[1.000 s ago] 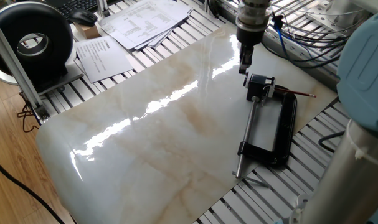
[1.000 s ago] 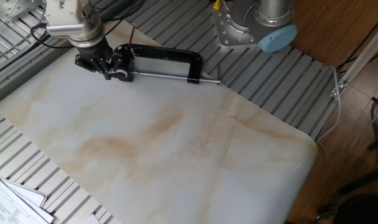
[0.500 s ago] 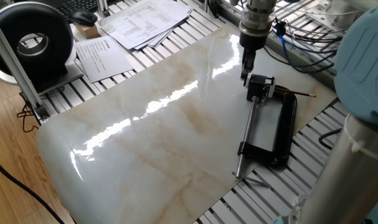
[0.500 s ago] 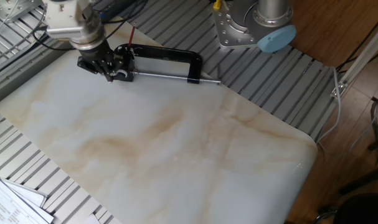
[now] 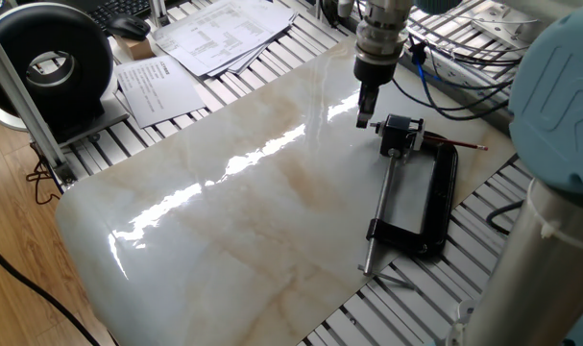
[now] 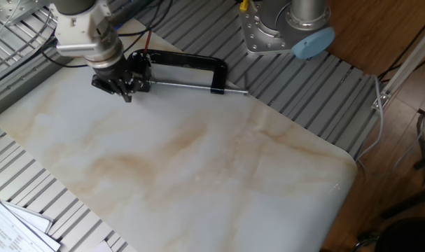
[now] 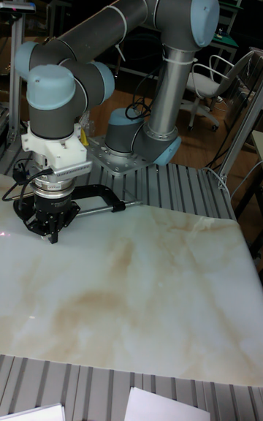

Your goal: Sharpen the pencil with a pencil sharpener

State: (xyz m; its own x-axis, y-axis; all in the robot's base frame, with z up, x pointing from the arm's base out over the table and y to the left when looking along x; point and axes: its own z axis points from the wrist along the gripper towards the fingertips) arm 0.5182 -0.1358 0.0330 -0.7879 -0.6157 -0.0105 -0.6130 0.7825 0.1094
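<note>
Pencil (image 5: pixel 456 145) shows plainly only in one fixed view, lying across the far end of the black clamp (image 5: pixel 435 197) beside the pencil sharpener (image 5: pixel 400 133); the other fixed view gives just a red sliver of it, and the tall view hides both behind the wrist. Gripper (image 5: pixel 364 111) hangs over the marble slab (image 5: pixel 233 211) just beside the sharpener, grasping nothing; its jaws are shut. Writing on the papers (image 5: pixel 219 34) is unreadable

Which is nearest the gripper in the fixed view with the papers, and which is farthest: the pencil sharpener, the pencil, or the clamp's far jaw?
From the gripper:
1. Pencil sharpener, just right.
2. Pencil, farther right.
3. Clamp's far jaw, toward the table's near edge.
</note>
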